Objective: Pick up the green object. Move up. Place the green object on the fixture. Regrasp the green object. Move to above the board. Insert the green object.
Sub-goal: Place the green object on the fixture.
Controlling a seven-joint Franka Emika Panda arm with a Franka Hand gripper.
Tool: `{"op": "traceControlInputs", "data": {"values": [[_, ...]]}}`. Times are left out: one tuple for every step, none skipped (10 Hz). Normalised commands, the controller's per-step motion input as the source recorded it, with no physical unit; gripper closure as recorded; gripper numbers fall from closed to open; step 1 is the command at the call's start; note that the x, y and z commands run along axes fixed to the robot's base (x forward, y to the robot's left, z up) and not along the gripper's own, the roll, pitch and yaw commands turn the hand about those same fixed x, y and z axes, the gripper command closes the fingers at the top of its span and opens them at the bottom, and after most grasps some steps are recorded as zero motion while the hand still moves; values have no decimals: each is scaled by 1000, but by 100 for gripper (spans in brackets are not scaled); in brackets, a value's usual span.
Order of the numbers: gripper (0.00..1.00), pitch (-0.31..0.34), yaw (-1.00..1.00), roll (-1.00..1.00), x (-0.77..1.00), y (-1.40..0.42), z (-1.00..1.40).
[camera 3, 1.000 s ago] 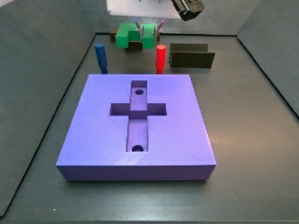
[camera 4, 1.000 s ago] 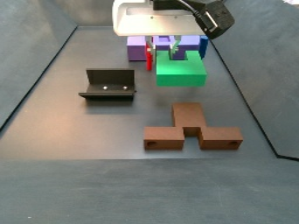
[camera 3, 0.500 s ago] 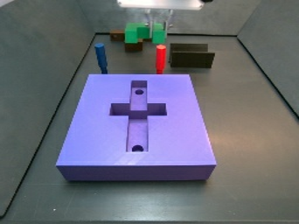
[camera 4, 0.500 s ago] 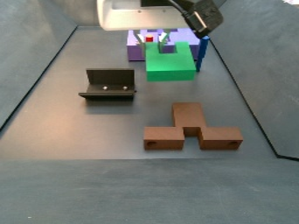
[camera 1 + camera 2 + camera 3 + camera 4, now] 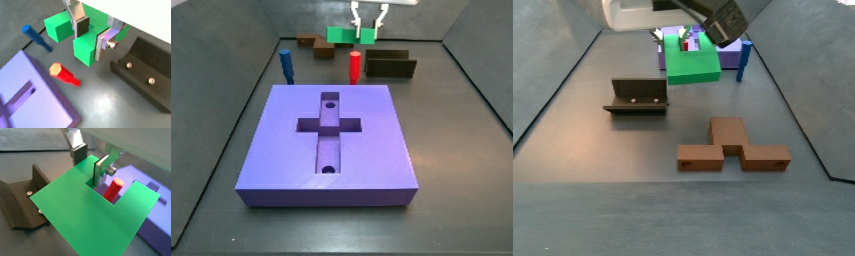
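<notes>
Gripper (image 5: 92, 164) closed on the green object (image 5: 93, 213), silver fingers (image 5: 107, 42) clamped across one prong, block hanging clear of the table (image 5: 660, 185) in both side views. Seen high at the far end of the table in a side view, green object (image 5: 350, 35) aloft above the red peg (image 5: 356, 64) and near the fixture (image 5: 392, 66), apart from everything beneath. Judged to be the move-up step, with pick-up done and placing on the fixture not yet done. Fixture (image 5: 637, 97) standing empty to one side, bracket upright with its two screw holes showing in a wrist view (image 5: 143, 75). Next move calling for a sideways carry until over the fixture, then a slow descent so the block seats against the bracket rather than catching its upright edge; clearance from the red peg and the blue peg (image 5: 287, 66) worth minding. Board (image 5: 329, 140) with its cross recess lying empty, well apart from the gripper, brown block (image 5: 734, 146) untouched nearby.
</notes>
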Motion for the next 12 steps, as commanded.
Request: {"op": "traceControlInputs", "data": {"values": [[100, 174, 77, -874, 654, -123, 31], [100, 209, 51, -757, 583, -46, 0], [100, 183, 54, -711, 514, 0, 0], [100, 186, 0, -943, 643, 83, 63], [100, 206, 0, -983, 583, 246, 329], [100, 166, 23, -606, 269, 457, 634], [100, 49, 0, -406, 157, 566, 723], [100, 0, 0, -314, 97, 451, 534], [100, 0, 0, -43, 0, 154, 0], [100, 0, 0, 9, 0, -23, 0], [100, -137, -60, 183, 154, -26, -126], [100, -117, -109, 114, 474, 20, 0]]}}
